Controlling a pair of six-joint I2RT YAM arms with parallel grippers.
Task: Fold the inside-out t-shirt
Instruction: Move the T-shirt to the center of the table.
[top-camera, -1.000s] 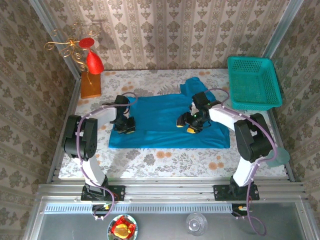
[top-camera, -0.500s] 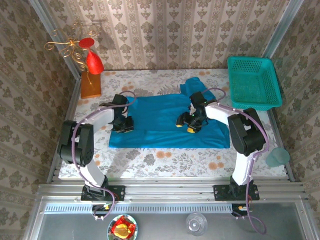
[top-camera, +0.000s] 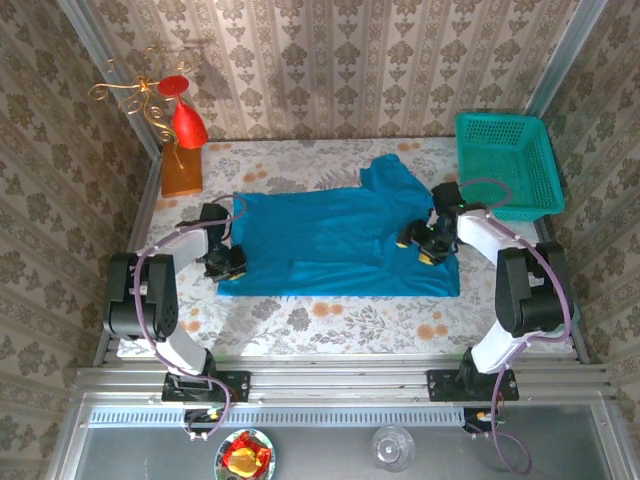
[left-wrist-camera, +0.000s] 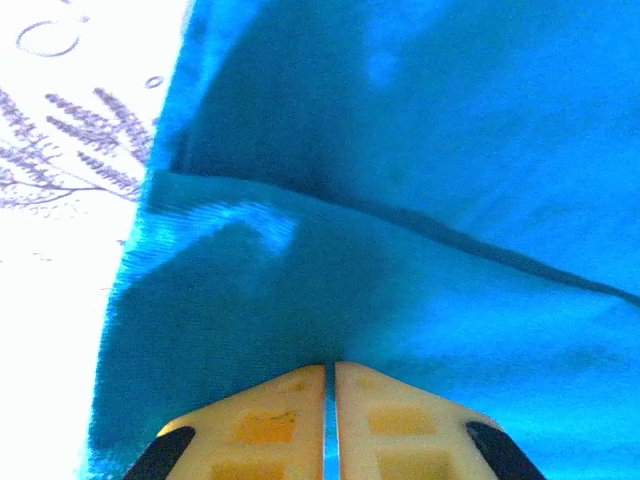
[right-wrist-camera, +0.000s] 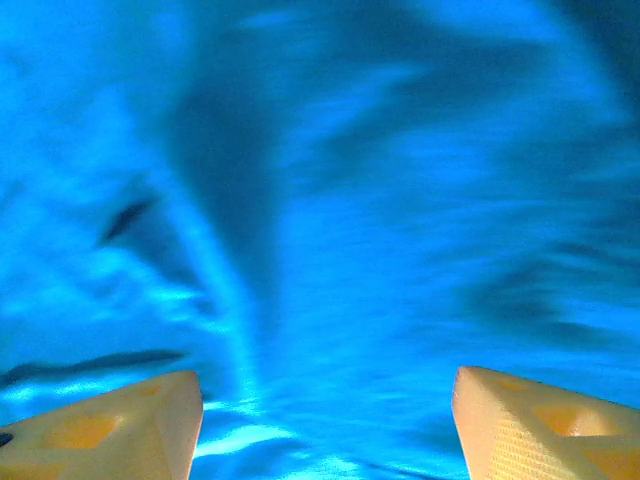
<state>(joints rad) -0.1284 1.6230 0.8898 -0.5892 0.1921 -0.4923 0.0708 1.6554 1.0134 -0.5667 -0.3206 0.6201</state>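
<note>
Top view: plain teal-blue soft cloth t-shirt (top-camera: 330, 235) lies flat mid-table on the floral-print table top (top-camera: 330, 315), one sleeve poking toward 1 o'clock. Both arms have slid outward from the shirt's middle. The left gripper (top-camera: 226, 265) is now at its 8 o'clock edge, the right gripper (top-camera: 428, 248) near its 3 o'clock edge. Looks like a smoothing sweep; shirt flatter, ready for folding.

Left wrist: left gripper (left-wrist-camera: 330, 368) pressed closed over the cloth's edge, no fabric visibly pinched.

Right wrist: right gripper (right-wrist-camera: 322, 375) spread wide, holding nothing, blurred cloth beneath.

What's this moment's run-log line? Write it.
left jaws shut at t-shirt left edge | right jaws open over its right side | t-shirt spread out
</note>
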